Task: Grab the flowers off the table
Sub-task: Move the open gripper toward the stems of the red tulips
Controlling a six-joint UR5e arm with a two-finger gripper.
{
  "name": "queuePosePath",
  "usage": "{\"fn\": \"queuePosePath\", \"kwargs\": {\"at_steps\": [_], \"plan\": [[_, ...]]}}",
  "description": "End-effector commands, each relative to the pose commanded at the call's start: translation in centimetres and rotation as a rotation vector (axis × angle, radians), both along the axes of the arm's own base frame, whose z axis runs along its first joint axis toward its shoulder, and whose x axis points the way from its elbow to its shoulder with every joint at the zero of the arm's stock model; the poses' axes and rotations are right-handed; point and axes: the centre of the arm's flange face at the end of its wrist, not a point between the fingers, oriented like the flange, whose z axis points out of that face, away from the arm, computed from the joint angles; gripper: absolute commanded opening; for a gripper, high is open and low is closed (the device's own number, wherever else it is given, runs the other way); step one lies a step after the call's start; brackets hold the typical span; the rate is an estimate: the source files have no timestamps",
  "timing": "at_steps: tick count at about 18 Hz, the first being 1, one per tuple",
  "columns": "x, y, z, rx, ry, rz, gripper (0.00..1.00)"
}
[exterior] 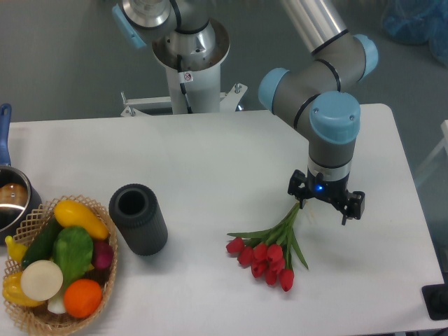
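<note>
One bunch of flowers (pixel 269 253) is lying on the tabletop (pixel 210 168), not yet lifted; the gripper (pixel 323 210) is hovering just beside the stem ends, wide open, apparently holding nothing. Grasping and lifting are remaining.

The flowers (pixel 269 248) lie flat on the table (pixel 210 161), toward its near right part: a small bunch of red tulips, buds closed and clustered toward the near edge, green stems and long leaves running up and right, ending under my wrist.
</note>
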Motion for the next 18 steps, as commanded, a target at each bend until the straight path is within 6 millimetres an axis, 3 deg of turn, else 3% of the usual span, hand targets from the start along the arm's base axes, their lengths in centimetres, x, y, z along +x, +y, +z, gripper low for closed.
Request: {"fn": "queuePosePath", "kwargs": {"at_steps": [6, 12, 14, 18], "plan": [[0.1, 0.1, -0.1, 0.0, -0.002, 0.003, 1.0], [1.7, -0.8, -3.9, 0.001, -0.011, 0.004, 1.0], [1.7, -0.7, -3.9, 0.0, -0.011, 0.001, 1.0], [3.1, 1.6, -5.4, -0.01, -0.029, -0.039, 1.0]]}}
